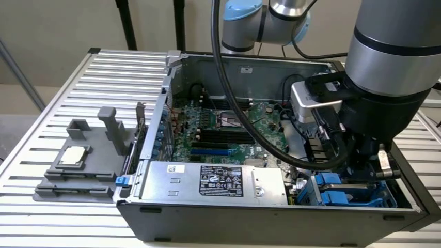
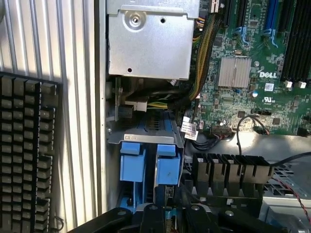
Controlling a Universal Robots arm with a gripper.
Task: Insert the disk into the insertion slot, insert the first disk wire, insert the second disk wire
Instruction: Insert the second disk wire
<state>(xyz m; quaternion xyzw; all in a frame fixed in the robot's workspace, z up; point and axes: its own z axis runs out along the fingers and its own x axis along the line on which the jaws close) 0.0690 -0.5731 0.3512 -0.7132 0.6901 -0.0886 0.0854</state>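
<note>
The insertion slot (image 2: 146, 132), a grey drive cage with blue fittings (image 2: 132, 165), sits in the case corner at the exterior view's lower right (image 1: 344, 199). The disk (image 2: 168, 167) shows edge-on as a thin grey plate in a blue carrier, standing upright in the cage opening. My gripper (image 2: 171, 214) is directly above it, with its black fingers (image 2: 149, 216) close together on the blue carrier's top edge. In the exterior view the gripper (image 1: 362, 173) reaches down into the case over the cage. The disk wires cannot be told apart among the loose cables (image 2: 204, 141) beside the cage.
The silver power-supply box (image 1: 214, 181) lies right beside the cage (image 2: 148, 39). The motherboard (image 1: 220, 129) fills the case floor. A grey holder block with a chip (image 1: 72, 157) stands on the slatted table (image 1: 41, 222) outside the case. A black keyboard-like grid (image 2: 24, 145) lies alongside.
</note>
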